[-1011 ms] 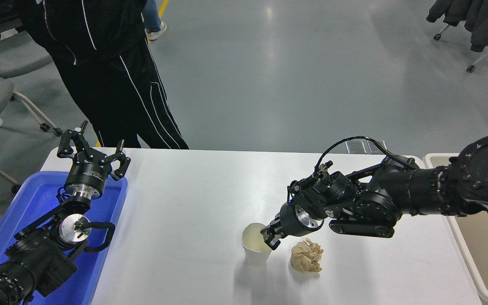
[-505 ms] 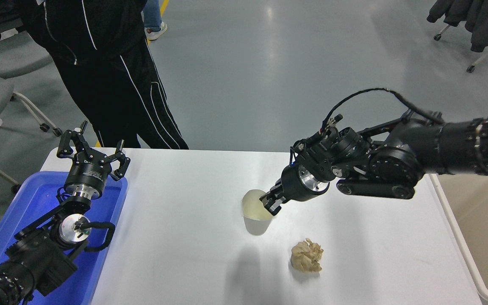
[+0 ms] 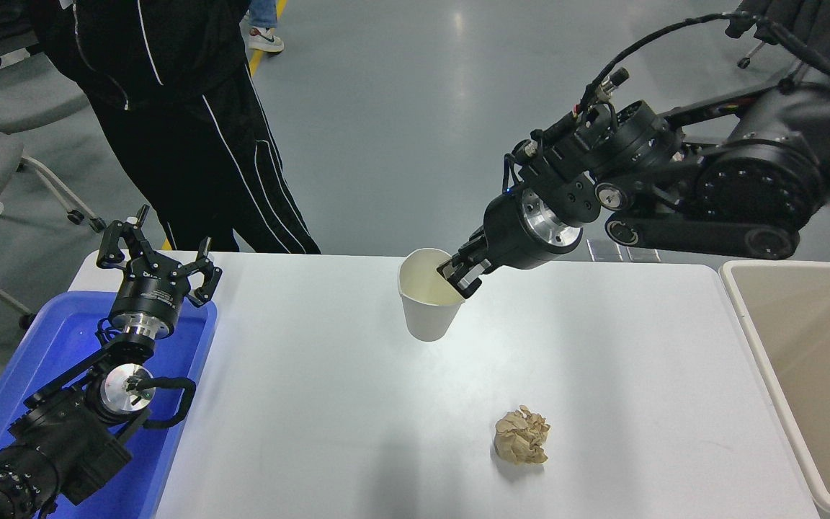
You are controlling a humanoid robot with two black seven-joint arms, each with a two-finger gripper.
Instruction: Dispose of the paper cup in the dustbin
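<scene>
- Up has gone my right claw (image 3: 460,277) with the paper cup (image 3: 426,295), which stood on the table (image 3: 314,375) a second ago.
- Its fingers pinch the cup's rim, one inside.
- I see the cup white, cream inside, tipped a little, up in the air.
- The dustbin (image 3: 743,317) sits far right.
- A tan paper ball (image 3: 522,434) lies below.
- My left claw (image 3: 159,263) rests spread wide over the blue tray (image 3: 69,324).

The dustbin (image 3: 739,303) runs off the right edge; the right arm's shoulder is cut off too.
</scene>
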